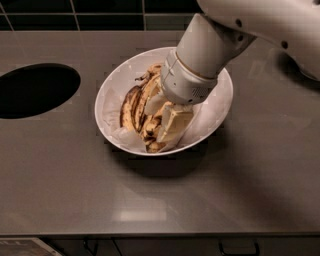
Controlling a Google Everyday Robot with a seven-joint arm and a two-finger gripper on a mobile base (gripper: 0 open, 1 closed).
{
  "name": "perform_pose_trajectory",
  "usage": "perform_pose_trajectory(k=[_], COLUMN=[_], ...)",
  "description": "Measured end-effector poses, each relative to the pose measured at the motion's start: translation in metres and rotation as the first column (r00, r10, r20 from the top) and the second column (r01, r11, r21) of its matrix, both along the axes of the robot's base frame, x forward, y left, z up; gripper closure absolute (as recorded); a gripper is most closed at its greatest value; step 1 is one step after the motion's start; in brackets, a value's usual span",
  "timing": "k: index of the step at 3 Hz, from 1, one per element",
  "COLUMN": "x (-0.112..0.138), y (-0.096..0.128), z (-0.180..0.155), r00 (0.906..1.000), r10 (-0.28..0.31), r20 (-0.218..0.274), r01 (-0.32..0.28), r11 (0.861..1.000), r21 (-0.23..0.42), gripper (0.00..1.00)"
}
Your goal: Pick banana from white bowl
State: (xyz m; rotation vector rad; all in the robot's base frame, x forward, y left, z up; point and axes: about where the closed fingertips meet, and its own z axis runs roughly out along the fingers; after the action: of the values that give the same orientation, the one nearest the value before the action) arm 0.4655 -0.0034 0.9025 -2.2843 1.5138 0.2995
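The white bowl (pixel 117 80) stands on the grey counter, lined with crumpled white paper. Several brown-spotted, overripe bananas (pixel 136 102) lie in it, left of centre. My gripper (pixel 169 129) reaches down from the upper right into the middle of the bowl. It sits right against the right side of the bananas, close to the bowl's near rim. The white wrist above it hides the middle and far right of the bowl.
A dark oval hole (pixel 35 90) is cut in the counter to the left of the bowl. A dark tiled wall (pixel 100 12) runs along the back. The counter's front edge (pixel 150 234) is near the bottom of the view.
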Motion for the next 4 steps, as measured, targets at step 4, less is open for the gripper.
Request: perform_pose_trajectory(k=[4], x=[0.0005], y=[0.0027], z=[-0.0086], r00=[0.9996], r10=[0.015], r20=[-0.025], r01=[-0.015], r11=[1.000], r21=[0.004], gripper=[0.75])
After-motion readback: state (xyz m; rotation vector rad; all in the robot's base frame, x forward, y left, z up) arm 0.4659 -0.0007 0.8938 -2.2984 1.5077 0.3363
